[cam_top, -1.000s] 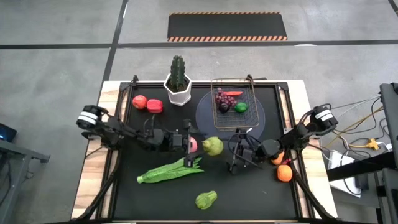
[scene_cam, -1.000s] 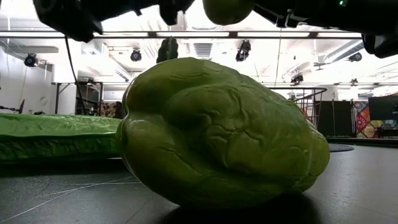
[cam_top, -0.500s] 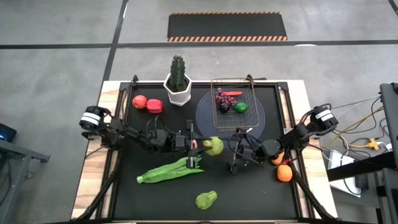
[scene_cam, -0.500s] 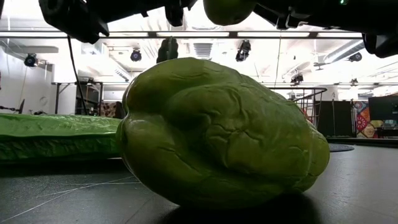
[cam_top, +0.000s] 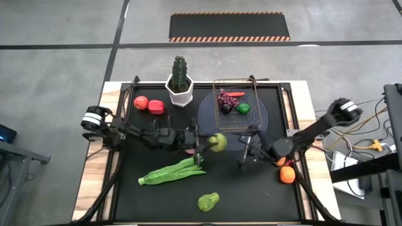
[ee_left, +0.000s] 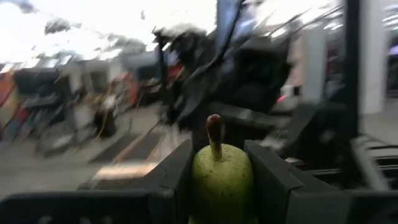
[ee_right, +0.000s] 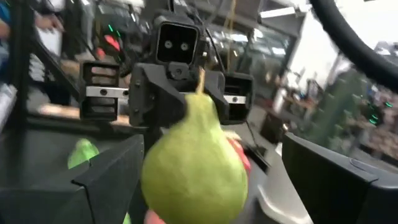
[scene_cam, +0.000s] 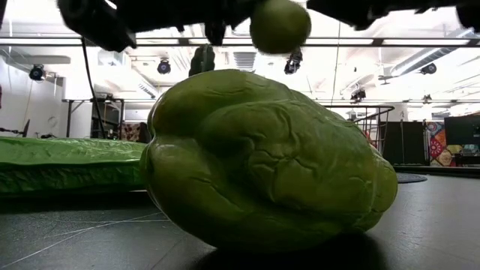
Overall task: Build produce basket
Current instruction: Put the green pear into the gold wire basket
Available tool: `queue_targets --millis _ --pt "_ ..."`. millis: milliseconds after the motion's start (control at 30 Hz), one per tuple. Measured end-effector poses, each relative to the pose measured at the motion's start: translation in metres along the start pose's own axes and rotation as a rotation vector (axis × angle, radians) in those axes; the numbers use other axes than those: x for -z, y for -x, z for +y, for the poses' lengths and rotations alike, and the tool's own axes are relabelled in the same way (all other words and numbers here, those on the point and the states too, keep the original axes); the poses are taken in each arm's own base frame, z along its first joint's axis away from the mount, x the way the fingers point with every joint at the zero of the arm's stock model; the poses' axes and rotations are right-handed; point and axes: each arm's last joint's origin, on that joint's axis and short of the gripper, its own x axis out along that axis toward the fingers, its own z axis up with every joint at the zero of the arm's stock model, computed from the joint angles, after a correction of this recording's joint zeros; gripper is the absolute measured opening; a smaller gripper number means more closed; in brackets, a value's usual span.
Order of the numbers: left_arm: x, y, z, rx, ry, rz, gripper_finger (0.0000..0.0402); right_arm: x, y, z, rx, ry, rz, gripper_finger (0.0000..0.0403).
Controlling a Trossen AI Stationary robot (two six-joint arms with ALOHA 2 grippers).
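Green pear sits clamped between left claw fingers.

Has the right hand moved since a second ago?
Yes. In the high view the right hand has shifted a little as its arm lifted, still close to the pear held by the left hand, and sits near the grey plate's lower edge.

**A workshop floor under bright ceiling lights**

Grey concrete floor surrounds the tabletop, crossed by dark seam lines. A black mat with striped orange edges lies beyond it. Cables trail at one side. Level across, spotlights hang from ceiling rails, with the wire basket's rim behind.
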Motion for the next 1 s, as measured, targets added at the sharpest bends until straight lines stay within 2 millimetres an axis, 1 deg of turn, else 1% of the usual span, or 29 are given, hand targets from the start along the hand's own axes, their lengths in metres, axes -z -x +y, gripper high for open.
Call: queue_targets --millis 133,300,400,500,800,933,1000 --pt "-0.002 -0.014 0.016 -0.052 0.017 0.066 0.01 -0.013 0.019 -0.017 -0.003 -0.031 0.093 0.0363" --pt "-0.016 -0.036 0.036 -0.096 -0.019 0.117 0.01 -0.015 0.041 -0.038 -0.036 -0.097 0.205 0.0363" --pt "-0.018 -0.049 0.049 -0.127 -0.031 0.156 0.01 -0.016 0.051 -0.048 -0.036 -0.142 0.242 0.0364" --pt "-0.007 -0.063 0.057 -0.147 -0.039 0.18 0.01 -0.018 0.058 -0.054 -0.045 -0.149 0.252 0.0364" --pt "0.023 -0.101 0.08 -0.207 -0.042 0.208 0.01 -0.027 0.069 -0.062 -0.217 -0.088 0.175 0.0364" --pt "0.031 -0.116 0.094 -0.237 -0.039 0.213 0.01 -0.026 0.072 -0.065 -0.225 -0.085 0.181 0.0364" --pt "0.039 -0.123 0.101 -0.255 -0.02 0.221 0.01 -0.023 0.074 -0.065 -0.227 -0.084 0.199 0.0364"
